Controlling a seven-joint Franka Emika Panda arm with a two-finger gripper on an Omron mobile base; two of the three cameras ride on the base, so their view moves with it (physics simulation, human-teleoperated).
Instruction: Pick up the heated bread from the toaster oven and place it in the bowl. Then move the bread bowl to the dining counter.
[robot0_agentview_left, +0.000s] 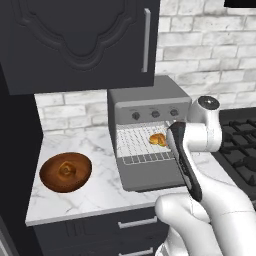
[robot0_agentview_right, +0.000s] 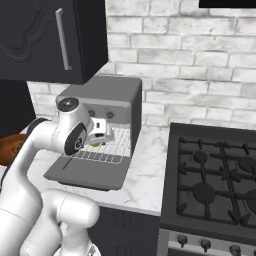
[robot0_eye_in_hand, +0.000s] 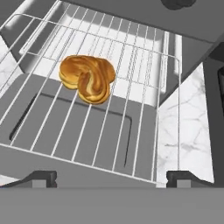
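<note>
The toaster oven (robot0_agentview_left: 145, 107) stands on the marble worktop with its door (robot0_agentview_left: 150, 175) dropped down and its wire rack (robot0_eye_in_hand: 131, 109) pulled out. The heated bread (robot0_eye_in_hand: 87, 78), a golden-brown knotted piece, lies on that rack; it also shows as the bread (robot0_agentview_left: 158, 139) at the rack's right side. My gripper (robot0_eye_in_hand: 113, 178) is open over the front of the rack and door, with the bread ahead of it and a little left of centre, untouched. Nothing sits between the fingertips (robot0_eye_in_hand: 41, 178). The reddish-brown bowl (robot0_agentview_left: 65, 171) rests on the worktop left of the oven. The dining counter is out of view.
A dark wall cabinet (robot0_agentview_left: 80, 45) hangs above the oven. The black gas stove (robot0_agentview_right: 215, 180) adjoins the worktop on the right. Bare marble (robot0_agentview_left: 102, 187) lies between bowl and oven door. A brick wall (robot0_agentview_right: 190, 55) stands behind.
</note>
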